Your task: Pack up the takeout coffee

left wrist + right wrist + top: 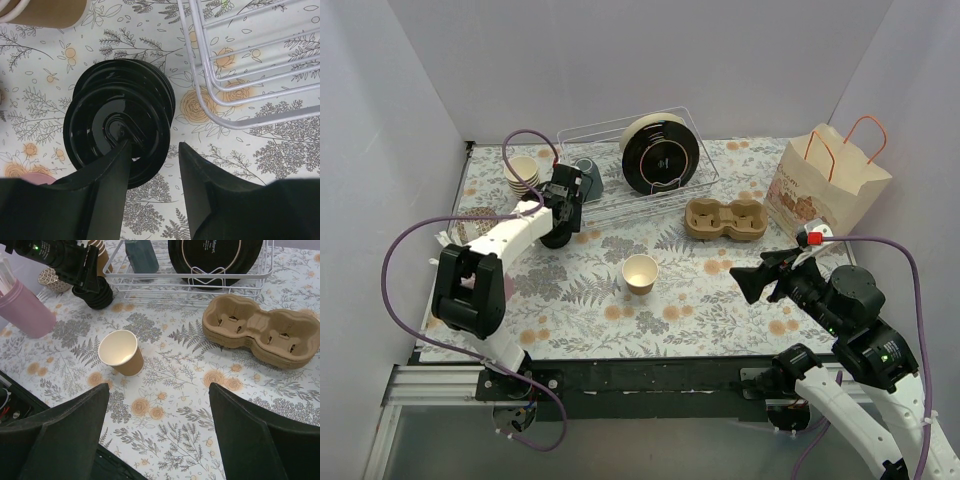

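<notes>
A tan kraft paper cup [640, 272] stands upright mid-table with no lid on it; it also shows in the right wrist view [120, 352]. A stack of round black plastic lids [120, 125] lies on the cloth left of the dish rack, also seen from above [556, 238]. My left gripper [152, 150] is open and low over that stack. One finger lies over the top lid, the other is outside the stack's right rim. My right gripper [160, 390] is open and empty, above the cloth right of the cup [752, 278].
A brown two-cup carrier [725, 220] sits right of centre, with a paper bag [825, 185] beyond it. The wire dish rack [620, 205] holds a black plate [660, 155] and a grey-blue mug [588, 178]. Cream cups [523, 172] are stacked at back left. A pink tumbler [22, 307] stands at left.
</notes>
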Controlling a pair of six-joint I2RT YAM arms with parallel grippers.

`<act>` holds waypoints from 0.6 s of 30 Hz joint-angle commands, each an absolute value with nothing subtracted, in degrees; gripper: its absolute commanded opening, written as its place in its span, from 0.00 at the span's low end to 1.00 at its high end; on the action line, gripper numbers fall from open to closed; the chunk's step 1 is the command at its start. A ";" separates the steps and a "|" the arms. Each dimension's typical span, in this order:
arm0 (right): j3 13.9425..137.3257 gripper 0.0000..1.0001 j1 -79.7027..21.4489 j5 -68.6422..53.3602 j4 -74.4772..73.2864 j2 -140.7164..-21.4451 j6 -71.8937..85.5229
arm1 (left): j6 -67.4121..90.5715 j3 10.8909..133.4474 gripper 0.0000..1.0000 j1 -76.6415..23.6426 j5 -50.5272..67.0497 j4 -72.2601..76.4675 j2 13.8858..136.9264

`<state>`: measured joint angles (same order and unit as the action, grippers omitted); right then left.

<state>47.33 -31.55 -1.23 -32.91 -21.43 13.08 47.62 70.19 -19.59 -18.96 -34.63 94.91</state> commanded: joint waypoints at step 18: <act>48.34 0.89 -31.38 -0.35 -30.50 -21.88 12.13 | 45.53 73.12 0.16 -19.51 -22.24 -33.66 96.34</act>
